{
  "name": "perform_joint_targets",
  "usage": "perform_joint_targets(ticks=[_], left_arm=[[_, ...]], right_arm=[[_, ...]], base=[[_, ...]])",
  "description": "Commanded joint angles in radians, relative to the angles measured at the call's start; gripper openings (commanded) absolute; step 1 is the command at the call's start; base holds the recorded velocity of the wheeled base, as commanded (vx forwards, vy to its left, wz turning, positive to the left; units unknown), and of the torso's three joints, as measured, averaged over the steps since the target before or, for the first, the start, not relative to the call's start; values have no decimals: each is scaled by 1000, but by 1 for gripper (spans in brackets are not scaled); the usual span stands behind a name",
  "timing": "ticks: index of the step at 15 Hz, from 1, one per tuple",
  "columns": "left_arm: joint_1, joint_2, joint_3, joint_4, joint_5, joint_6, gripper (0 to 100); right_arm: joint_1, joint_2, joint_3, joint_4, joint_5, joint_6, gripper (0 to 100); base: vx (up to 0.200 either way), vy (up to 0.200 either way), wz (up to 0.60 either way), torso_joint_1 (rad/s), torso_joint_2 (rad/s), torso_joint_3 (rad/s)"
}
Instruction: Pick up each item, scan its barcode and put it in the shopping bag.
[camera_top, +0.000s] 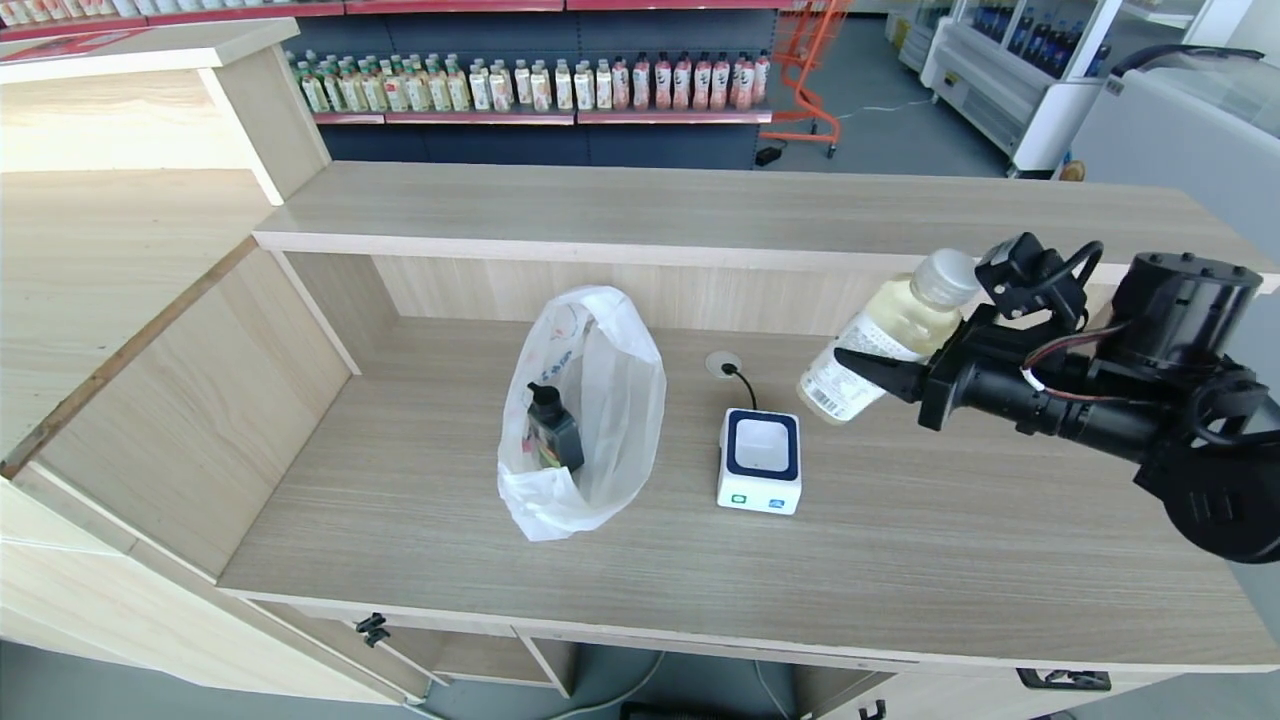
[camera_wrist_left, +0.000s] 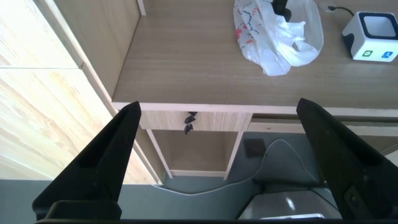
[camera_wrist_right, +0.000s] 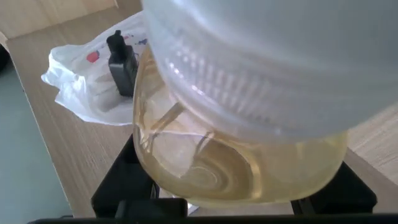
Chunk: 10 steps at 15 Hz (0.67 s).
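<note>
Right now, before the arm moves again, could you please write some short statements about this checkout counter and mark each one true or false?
1. The right gripper holds the drink bottle in the air above the counter. True.
2. The shopping bag is empty. False: a dark bottle stands inside it.
3. The scanner stands on the counter, on the robot's right of the shopping bag. True.
4. The left gripper has its fingers shut. False: they are wide apart, with nothing between them.
5. The drink bottle has lost its cap. False: a white cap is on it.
</note>
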Motion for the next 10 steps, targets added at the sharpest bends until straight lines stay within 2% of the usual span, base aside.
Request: perform_joint_targets(ticks=[1,8,10], left_arm=[[0,2,0,0,1,0,100],[0,2,0,0,0,1,100],[0,2,0,0,1,0,100]], right_arm=[[4,-133,83,0,-41,71,0],[1,-161,169,0,-49,91,0],[8,-142,166,2,-123,143,0]], base=[[0,0,0,0,0,0],[0,0,0,0,0,0],[0,200,0,-2,2,2]])
